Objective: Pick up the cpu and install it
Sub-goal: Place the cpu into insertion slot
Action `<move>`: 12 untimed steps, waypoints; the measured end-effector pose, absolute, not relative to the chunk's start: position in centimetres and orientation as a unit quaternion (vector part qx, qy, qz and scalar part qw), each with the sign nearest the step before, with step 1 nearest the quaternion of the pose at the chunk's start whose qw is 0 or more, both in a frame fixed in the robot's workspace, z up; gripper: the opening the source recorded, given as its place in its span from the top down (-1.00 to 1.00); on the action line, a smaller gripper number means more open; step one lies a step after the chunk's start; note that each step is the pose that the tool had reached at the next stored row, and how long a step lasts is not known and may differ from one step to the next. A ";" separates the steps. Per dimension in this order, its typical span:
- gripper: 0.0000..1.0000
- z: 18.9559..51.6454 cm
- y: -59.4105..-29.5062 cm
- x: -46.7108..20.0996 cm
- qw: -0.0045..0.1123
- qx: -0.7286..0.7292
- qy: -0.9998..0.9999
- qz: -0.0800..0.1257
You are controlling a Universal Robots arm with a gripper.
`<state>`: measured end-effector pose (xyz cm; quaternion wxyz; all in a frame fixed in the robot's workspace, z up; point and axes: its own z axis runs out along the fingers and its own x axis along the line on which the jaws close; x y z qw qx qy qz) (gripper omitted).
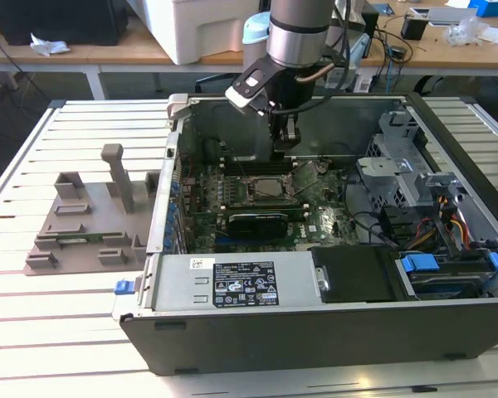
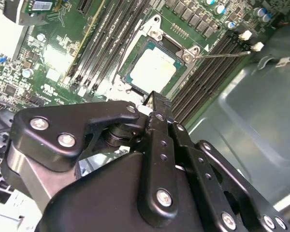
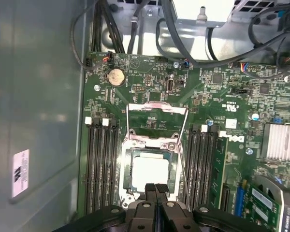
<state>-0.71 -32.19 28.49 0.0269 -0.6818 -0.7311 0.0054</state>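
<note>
We see the cpu [image 3: 150, 171] lying flat in its socket [image 3: 127, 180] on the board [image 3: 217, 101], pale metal top facing up. In the second wrist view the cpu [image 2: 153, 69] shows a thin darker rim all around. The socket's hold-down frame [image 3: 157, 110] is swung open and stands clear of the chip.

The gripper [image 3: 155, 187] hangs well above the near edge of the cpu. Its two fingers are pressed together with nothing between them, and in both wrist views we see them ending short of the chip. The tips do not touch the socket. In the exterior view the gripper [image 1: 286, 145] points straight down into the case [image 1: 315, 340], directly over the cpu [image 1: 270, 186].

Dark memory slots [image 3: 101, 164] run along both sides of the socket. Further out on the board are a coin cell [image 3: 117, 76] and a finned heatsink [image 3: 282, 142].

In the exterior view a long black card [image 1: 253, 222] sits in the board just beside the socket, on the side nearer the camera. The case lies open on a slatted table [image 1: 66, 124]. At the exterior view's left, well apart from the arm, a grey fixture [image 1: 91, 224] with upright posts rests on the same table.
</note>
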 end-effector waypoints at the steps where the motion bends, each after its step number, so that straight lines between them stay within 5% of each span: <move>1: 0.79 29.3 -32.2 -0.7 0.027 -0.682 -0.731 0.005; 12: 0.79 30.2 -32.2 -0.7 0.027 -0.682 -0.731 0.005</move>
